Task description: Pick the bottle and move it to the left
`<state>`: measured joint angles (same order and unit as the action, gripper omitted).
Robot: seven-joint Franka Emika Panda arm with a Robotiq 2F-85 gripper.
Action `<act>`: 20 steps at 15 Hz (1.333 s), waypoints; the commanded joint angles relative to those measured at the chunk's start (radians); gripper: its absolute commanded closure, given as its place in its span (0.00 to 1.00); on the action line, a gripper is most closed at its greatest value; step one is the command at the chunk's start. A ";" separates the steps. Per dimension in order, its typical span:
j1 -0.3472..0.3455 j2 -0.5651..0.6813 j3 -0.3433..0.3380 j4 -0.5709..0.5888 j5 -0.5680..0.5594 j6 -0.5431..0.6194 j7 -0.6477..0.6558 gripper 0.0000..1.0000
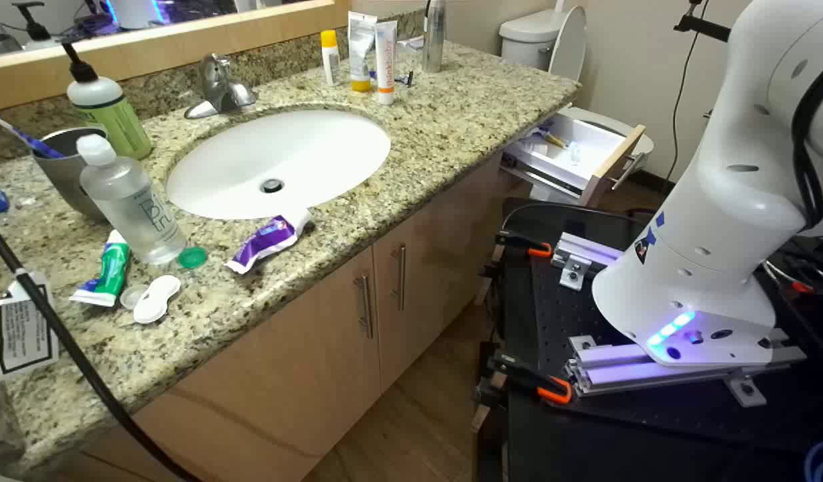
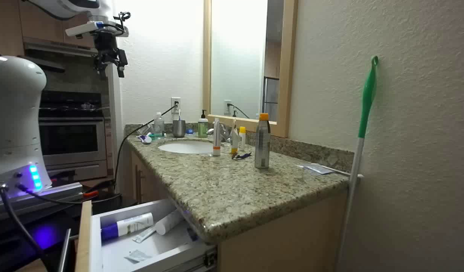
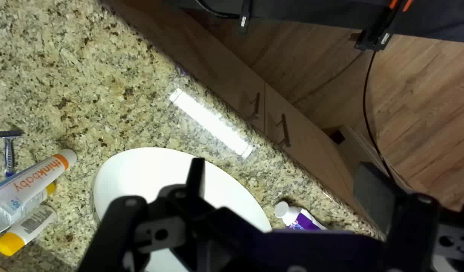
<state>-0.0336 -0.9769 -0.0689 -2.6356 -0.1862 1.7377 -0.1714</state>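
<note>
The bottle (image 2: 262, 145) is slim and grey with an orange cap. It stands upright on the granite counter near the wall, beyond the sink from the soap end. It also shows in an exterior view (image 1: 434, 40), its top cut off by the frame edge. It is out of the wrist view. My gripper (image 2: 111, 71) is high in the air, well above the counter and apart from the bottle. In the wrist view its two fingers (image 3: 286, 187) are spread wide with nothing between them, above the sink's edge.
The counter (image 1: 451, 134) holds a sink (image 1: 284, 161), several tubes (image 1: 386, 63), a razor (image 3: 9, 151), a clear water bottle (image 1: 133, 201), a green soap bottle (image 1: 110, 110) and a grey cup (image 1: 69, 167). A black cable (image 1: 56, 321) crosses one end. A drawer (image 2: 141, 234) stands open.
</note>
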 commanded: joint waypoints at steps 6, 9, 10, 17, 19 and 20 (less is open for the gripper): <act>0.009 0.001 -0.006 0.003 -0.005 -0.004 0.006 0.00; -0.076 0.187 -0.034 0.014 -0.076 0.109 0.119 0.00; -0.105 0.215 -0.053 0.011 -0.113 0.159 0.149 0.00; -0.350 0.513 -0.286 0.134 -0.215 0.314 0.179 0.00; -0.372 0.549 -0.329 0.219 -0.133 0.236 0.166 0.00; -0.374 0.492 -0.300 0.131 -0.182 0.296 0.168 0.00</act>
<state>-0.3887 -0.4863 -0.3896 -2.5030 -0.3770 2.0322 0.0045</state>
